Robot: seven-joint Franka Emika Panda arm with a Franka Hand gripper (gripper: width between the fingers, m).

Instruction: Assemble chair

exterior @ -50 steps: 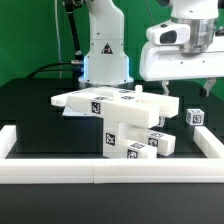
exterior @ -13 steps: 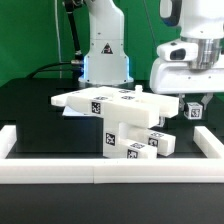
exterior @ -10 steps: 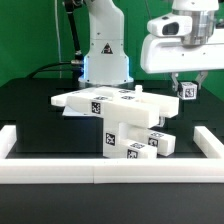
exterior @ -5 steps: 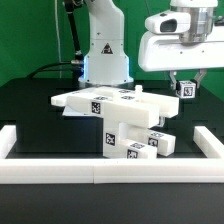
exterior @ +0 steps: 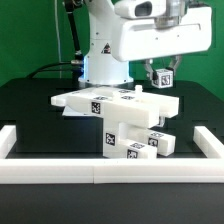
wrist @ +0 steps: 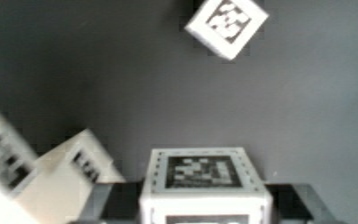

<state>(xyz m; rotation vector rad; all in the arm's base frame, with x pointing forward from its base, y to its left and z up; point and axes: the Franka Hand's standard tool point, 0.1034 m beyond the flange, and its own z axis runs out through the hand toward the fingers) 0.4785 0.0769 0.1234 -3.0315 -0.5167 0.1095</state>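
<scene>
At the exterior view's left and centre you see the slab [exterior: 100, 101] resting on stacked leg blocks [exterior: 128, 138], behind the near rail [exterior: 110, 172]. To the right, your gripper [exterior: 163, 73] is clamped on a small cube [exterior: 164, 78], held in the air behind the slab's right end. The wrist view shows fingers [wrist: 108, 203] flanking that cube.

Bulky glossy white arm [exterior: 150, 40]; hand [exterior: 161, 76] with dark grey fingers [wrist: 108, 206].
</scene>
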